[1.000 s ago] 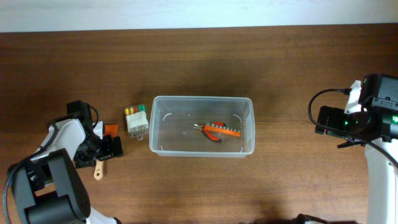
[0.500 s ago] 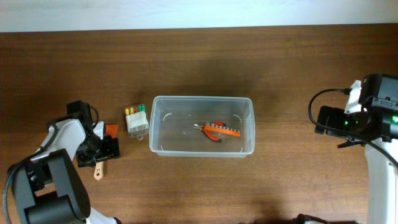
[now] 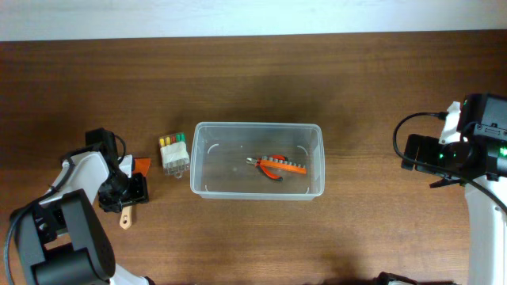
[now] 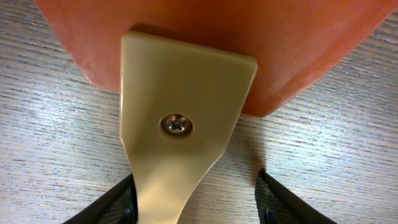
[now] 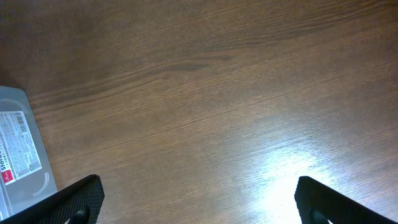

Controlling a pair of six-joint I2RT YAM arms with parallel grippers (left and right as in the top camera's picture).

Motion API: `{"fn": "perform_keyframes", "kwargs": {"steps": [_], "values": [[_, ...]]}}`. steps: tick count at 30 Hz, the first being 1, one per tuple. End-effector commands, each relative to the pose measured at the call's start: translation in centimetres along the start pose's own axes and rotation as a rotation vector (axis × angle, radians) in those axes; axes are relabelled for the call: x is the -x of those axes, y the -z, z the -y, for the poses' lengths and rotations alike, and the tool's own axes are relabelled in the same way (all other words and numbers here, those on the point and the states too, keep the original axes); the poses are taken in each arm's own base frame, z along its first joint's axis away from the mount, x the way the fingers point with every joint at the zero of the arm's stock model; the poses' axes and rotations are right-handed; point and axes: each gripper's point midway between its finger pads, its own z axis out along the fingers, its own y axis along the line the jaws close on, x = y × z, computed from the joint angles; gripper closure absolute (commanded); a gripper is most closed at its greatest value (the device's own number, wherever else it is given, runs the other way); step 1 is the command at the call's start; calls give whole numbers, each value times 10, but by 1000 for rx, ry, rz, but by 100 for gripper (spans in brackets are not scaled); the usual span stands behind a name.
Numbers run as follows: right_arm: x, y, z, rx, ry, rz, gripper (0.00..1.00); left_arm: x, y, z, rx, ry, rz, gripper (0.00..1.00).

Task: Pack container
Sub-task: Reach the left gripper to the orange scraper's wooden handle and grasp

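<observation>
the left arm (image 3: 83,170), left of the container (image 3: 257,124), has a white shell, black joints and a looping black cable (image 3: 119,143). the right arm (image 3: 467,154), right of it, is black and white with a green light (image 3: 440,156); its fingers (image 5: 81,194) are black.

Orange pliers (image 3: 277,165) took up the right half of the container (image 3: 257,125), its left floor lying free. A small parts box (image 3: 173,153) sat just beside its left wall, while the table (image 3: 372,95) lay open to the right.

Small clear box (image 3: 173,153) of yellow, green, red pieces on brown wooden table (image 3: 253,79)
</observation>
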Motion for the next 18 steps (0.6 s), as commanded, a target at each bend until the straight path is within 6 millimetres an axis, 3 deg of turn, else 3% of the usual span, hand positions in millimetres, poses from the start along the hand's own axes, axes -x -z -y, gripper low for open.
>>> {"fn": "perform_keyframes", "kwargs": {"steps": [1,12,15,18], "values": [[0,0,2,-4,-10,2,1,-22,-23,-10,58,-5,-97,41],[0,0,2,-7,-10,2,1,-22,-23,-10,59,-5,-96,59],[0,0,2,-7,-10,2,2,-22,-23,-10,59,-5,-96,73],[0,0,2,-7,-10,2,1,-22,-23,-10,59,-5,-96,74]]}}
